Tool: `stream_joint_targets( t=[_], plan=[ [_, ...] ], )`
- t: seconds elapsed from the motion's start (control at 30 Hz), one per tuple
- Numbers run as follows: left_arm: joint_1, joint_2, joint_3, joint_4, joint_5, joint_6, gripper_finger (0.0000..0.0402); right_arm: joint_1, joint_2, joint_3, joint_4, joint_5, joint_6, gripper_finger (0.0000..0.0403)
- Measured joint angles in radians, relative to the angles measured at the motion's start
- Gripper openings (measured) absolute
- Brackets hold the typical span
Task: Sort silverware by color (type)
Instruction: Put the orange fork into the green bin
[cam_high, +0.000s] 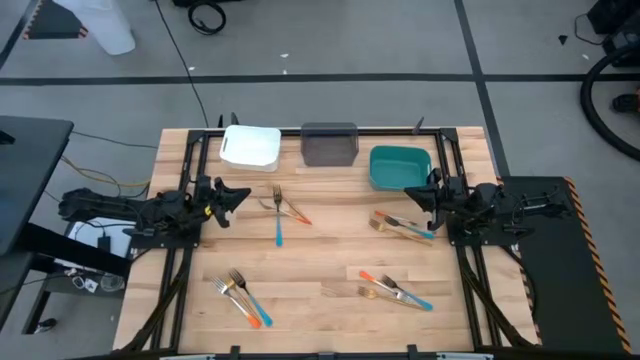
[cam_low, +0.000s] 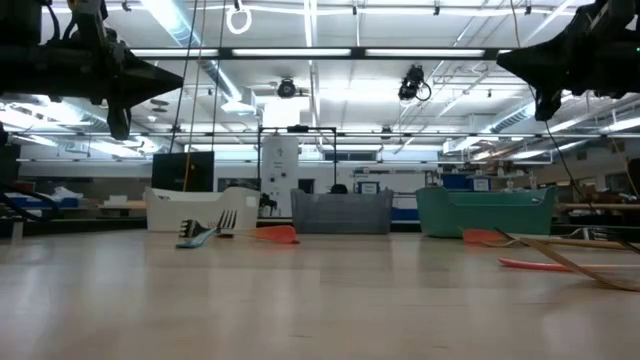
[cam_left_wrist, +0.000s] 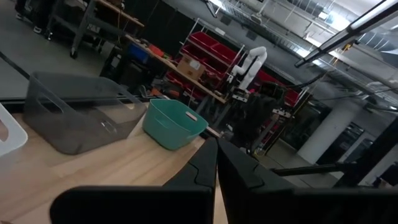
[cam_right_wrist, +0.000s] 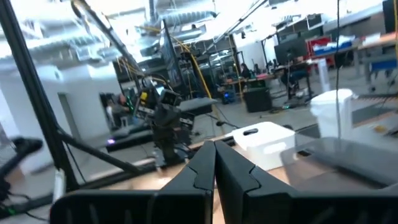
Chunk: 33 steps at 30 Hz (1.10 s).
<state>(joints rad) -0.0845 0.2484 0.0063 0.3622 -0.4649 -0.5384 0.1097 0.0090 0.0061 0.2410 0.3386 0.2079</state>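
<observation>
The silverware lies on the wooden table in several small clusters of forks with blue, orange and tan handles: one left of centre (cam_high: 280, 212), one right of centre (cam_high: 403, 226), and two near the front edge (cam_high: 243, 296) (cam_high: 395, 292). My left gripper (cam_high: 240, 195) is shut and empty at the table's left side, raised above the wood. My right gripper (cam_high: 412, 193) is shut and empty at the right side, beside the teal bin (cam_high: 400, 166). Each wrist view shows its own fingers closed together, the left gripper (cam_left_wrist: 216, 163) and the right gripper (cam_right_wrist: 214, 163).
A white bin (cam_high: 250, 146), a grey bin (cam_high: 329, 144) and the teal bin stand in a row along the far edge. Bare wood lies in the table's middle between the fork clusters. Black frame rails run along the table's left and right sides.
</observation>
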Motion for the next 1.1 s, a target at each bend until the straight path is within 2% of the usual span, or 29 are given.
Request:
stream_joint_targets(
  t=[0.2,0.3,0.5,0.73,0.87,0.93,1.1],
  plan=[
    [0.005,0.000,0.000,0.009,0.007,0.024,0.0020,-0.003,0.000,0.000,0.020,0.033,0.050,0.0019],
    [0.005,0.000,0.001,0.015,0.058,0.077,0.0020,-0.014,0.002,0.000,0.024,0.024,0.021,0.0019],
    [0.002,0.000,0.003,0.035,0.087,0.063,0.0020,-0.035,0.069,0.000,0.035,0.033,0.018,0.0019],
    [0.002,0.044,0.044,0.011,0.139,0.154,0.0020,-0.035,0.211,0.010,0.027,0.039,0.094,0.0019],
    [0.002,0.091,0.110,-0.088,0.168,0.147,0.0020,-0.030,0.310,0.073,-0.006,0.038,0.121,0.0019],
    [0.002,0.116,0.138,-0.139,0.168,0.132,0.0020,-0.027,0.367,0.109,-0.041,0.040,0.129,0.0019],
    [0.002,0.171,0.168,-0.143,0.130,0.154,0.0025,-0.034,0.513,0.208,-0.121,0.073,0.090,0.0019]
  ],
)
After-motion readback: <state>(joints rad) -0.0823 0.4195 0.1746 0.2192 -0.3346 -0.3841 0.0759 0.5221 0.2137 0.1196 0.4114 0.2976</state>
